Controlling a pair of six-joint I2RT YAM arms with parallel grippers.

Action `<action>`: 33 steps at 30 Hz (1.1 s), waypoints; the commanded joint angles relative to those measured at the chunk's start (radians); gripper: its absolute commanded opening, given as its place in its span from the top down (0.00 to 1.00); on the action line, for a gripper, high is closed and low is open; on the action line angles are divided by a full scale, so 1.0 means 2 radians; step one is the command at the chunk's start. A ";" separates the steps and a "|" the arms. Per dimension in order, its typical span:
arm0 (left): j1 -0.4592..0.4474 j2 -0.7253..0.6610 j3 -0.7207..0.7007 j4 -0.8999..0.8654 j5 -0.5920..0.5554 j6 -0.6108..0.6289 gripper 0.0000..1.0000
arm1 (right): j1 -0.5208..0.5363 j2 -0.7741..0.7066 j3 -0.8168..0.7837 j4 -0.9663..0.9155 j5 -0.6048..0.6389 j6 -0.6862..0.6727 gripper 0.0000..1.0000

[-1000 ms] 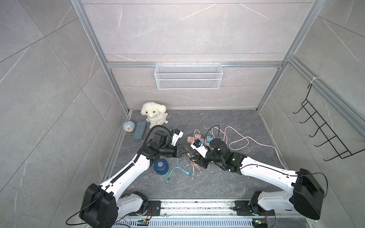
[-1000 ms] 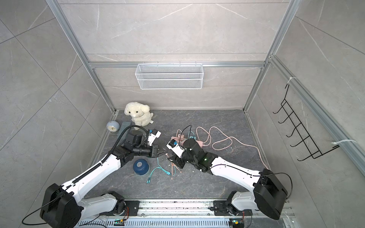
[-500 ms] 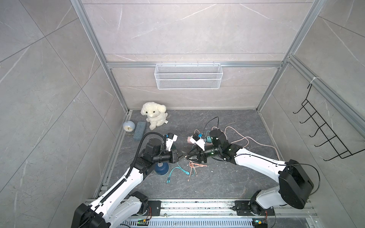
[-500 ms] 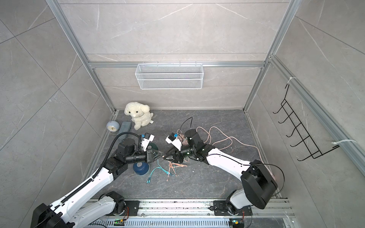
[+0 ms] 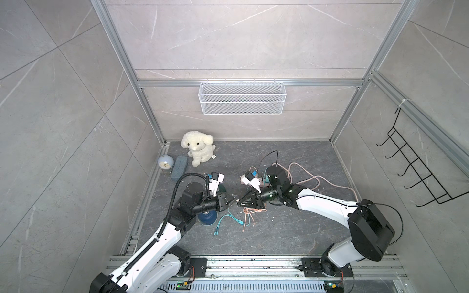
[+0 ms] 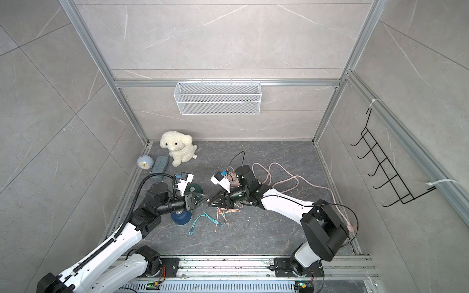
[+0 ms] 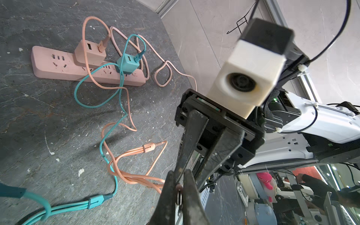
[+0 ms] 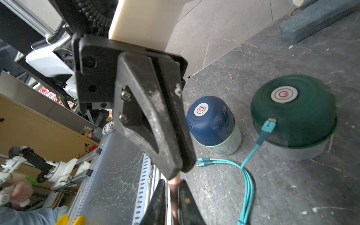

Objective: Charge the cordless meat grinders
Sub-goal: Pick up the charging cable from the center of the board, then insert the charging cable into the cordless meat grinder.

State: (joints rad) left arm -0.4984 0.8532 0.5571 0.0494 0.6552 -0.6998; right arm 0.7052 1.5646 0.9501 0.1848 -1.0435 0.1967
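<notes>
**Over mid-bench, two sets of fingers meet on one plug**

Above the middle of the bench (image 5: 291, 228), the left gripper (image 5: 234, 200) and right gripper (image 5: 239, 202) hang tip to tip. The left fingers (image 7: 191, 196) are closed on a small salmon plug (image 7: 178, 191). The right fingers (image 8: 156, 202), set narrow, appear to be closing on the same plug, though the view there is cramped. Toward the bench's left edge stands the dark blue grinder (image 8: 210, 120), partly under the left arm in both top views. The dark green grinder (image 8: 294, 109) sits just beside it, farther from the front edge. A teal cable (image 8: 251, 152) is plugged into the dark green grinder's side. Salmon cable loops (image 5: 250, 211) lie on the bench below the right gripper.
</notes>
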 commanded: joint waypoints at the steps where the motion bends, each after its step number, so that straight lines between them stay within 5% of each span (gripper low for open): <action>1: 0.002 -0.015 0.001 0.025 0.006 -0.006 1.00 | -0.004 0.014 0.020 0.019 -0.027 0.026 0.90; 6: 0.002 -0.022 0.007 -0.014 -0.005 0.010 1.00 | -0.007 0.021 0.032 0.009 -0.036 0.043 0.95; 7: 0.002 -0.024 0.010 -0.026 -0.014 0.013 0.93 | -0.008 0.022 0.035 -0.003 -0.033 0.040 0.96; 10: 0.003 -0.032 0.041 -0.112 -0.064 0.043 0.44 | -0.007 0.025 0.048 -0.055 -0.019 0.019 0.97; 12: 0.005 -0.035 0.076 -0.184 -0.103 0.067 0.30 | -0.007 0.027 0.053 -0.086 -0.013 0.008 0.98; 22: 0.010 -0.016 0.174 -0.459 -0.371 0.095 0.29 | 0.042 0.057 0.063 -0.167 0.043 0.010 0.98; 29: 0.012 -0.012 0.130 -0.488 -0.422 0.068 0.29 | 0.107 0.104 0.052 -0.087 0.050 0.102 0.99; 33: 0.013 -0.015 0.111 -0.474 -0.454 0.056 0.17 | 0.130 0.127 0.055 -0.054 0.051 0.142 0.99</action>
State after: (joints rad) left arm -0.4778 0.8322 0.7883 -0.8841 -0.1616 -0.5606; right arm 0.9436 1.7901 1.0531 -0.0002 -0.9516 0.3912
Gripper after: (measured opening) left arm 0.810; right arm 0.078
